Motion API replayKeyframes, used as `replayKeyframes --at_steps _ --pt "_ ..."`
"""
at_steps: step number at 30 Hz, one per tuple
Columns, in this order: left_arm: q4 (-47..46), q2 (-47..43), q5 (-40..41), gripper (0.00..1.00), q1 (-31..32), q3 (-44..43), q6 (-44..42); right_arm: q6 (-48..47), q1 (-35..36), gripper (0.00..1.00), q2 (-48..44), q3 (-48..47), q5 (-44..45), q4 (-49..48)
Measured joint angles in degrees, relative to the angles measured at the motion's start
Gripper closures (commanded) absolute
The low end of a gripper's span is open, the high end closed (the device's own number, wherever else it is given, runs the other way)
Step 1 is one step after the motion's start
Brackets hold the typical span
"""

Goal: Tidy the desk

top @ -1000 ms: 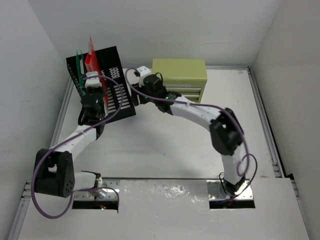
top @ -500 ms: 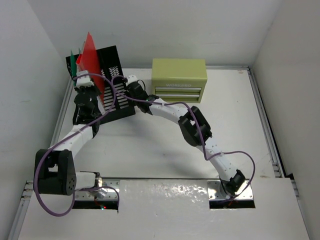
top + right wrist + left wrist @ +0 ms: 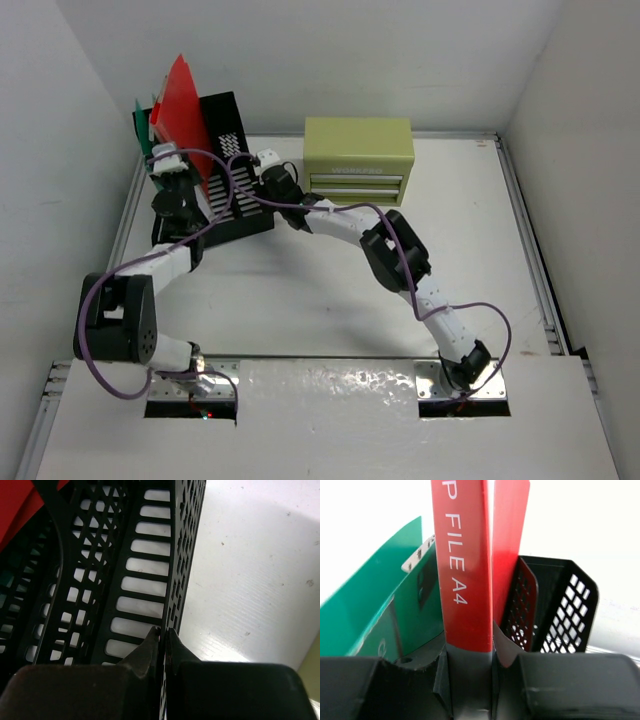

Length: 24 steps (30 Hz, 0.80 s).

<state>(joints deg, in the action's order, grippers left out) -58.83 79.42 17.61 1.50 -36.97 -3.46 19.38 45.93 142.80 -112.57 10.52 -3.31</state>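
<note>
A red A4 file point(image 3: 462, 580) stands upright in the black slotted rack point(image 3: 235, 195) at the back left of the white desk point(image 3: 330, 290). My left gripper point(image 3: 468, 652) is shut on the file's spine from the front. From above, the red file point(image 3: 180, 105) sticks out over the left gripper point(image 3: 168, 158). A green folder point(image 3: 380, 615) leans in the slot to its left. My right gripper point(image 3: 163, 632) is pinched shut on the thin right side wall of the rack point(image 3: 125, 570), at the rack's right edge point(image 3: 262, 165).
An olive-green drawer chest point(image 3: 358, 148) stands against the back wall, just right of the rack. White walls close in the desk on the left, back and right. Metal rails run along the desk edges point(image 3: 525, 250).
My right gripper moved down to the rack's side wall and shut on it. The left gripper stayed in about the same place, still holding the red file.
</note>
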Motion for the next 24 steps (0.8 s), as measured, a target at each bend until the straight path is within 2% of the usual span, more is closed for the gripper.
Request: replayKeyframes --at_steps 8,15,16,19,21,24 --pt "-8.35 6.27 0.07 1.0 -0.02 1.03 -0.11 -0.76 0.07 1.0 -0.94 2.27 0.17 -2.54" --pt "-5.99 6.49 -1.4 0.99 -0.11 3.15 2.08 -0.13 0.04 1.0 -2.21 5.03 0.66 -5.01" --pt "-4.11 5.88 -2.19 0.9 -0.11 3.15 2.4 -0.04 0.07 1.0 -2.6 5.62 0.79 -5.09" --pt "2.16 3.52 -5.11 0.51 -0.11 2.89 2.47 0.09 0.09 1.0 -3.26 6.47 1.11 -4.87" --pt "8.35 1.99 -7.63 0.31 -0.11 2.08 2.16 0.02 0.15 1.0 -3.74 6.82 1.07 -4.04" --pt "19.61 -0.55 -10.97 0.22 -0.09 -0.59 2.4 0.37 0.42 1.0 -4.15 7.45 1.55 -4.07"
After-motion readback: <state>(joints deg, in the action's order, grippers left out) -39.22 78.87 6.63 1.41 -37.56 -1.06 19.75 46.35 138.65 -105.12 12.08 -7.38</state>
